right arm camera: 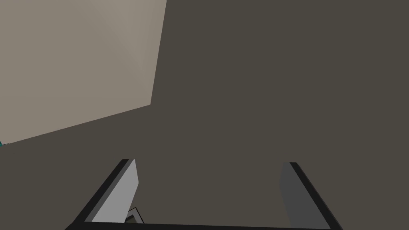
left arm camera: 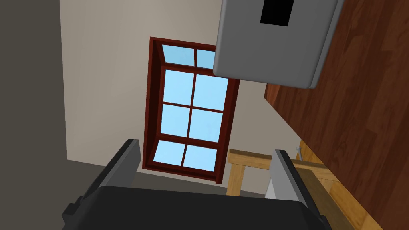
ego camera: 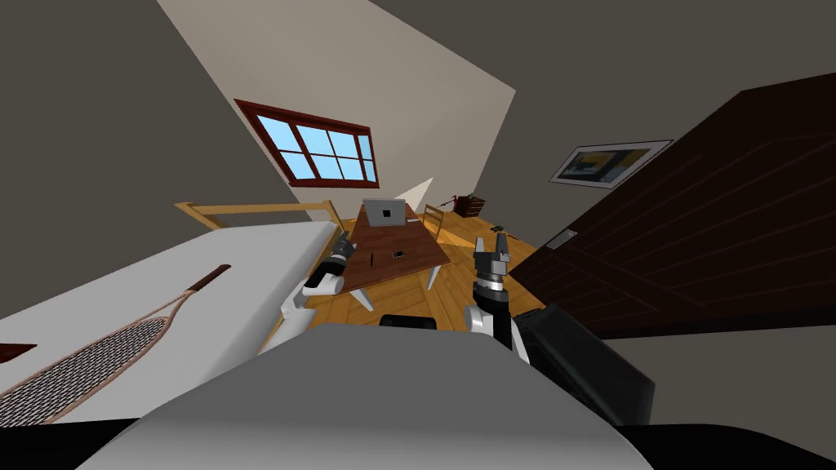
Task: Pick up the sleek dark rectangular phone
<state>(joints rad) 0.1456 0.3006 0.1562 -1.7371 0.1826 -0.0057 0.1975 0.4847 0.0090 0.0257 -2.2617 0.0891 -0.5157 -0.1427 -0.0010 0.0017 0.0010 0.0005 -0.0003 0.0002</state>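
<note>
Phone (ego camera: 398, 254) lies flat on brown table (ego camera: 416, 243), near middle, on robot's side of grey laptop (ego camera: 384, 212). Left gripper (ego camera: 344, 242) at table's left edge, apart from phone, fingers spread (nothing between them). Right gripper (ego camera: 492, 242) raised off table's right side, likewise released.

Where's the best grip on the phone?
Phone lies flat on the table, so only its thin edges offer purchase. Likely come straight down from above and pinch across its narrower width. Left pincer, open, looks nearer.
</note>
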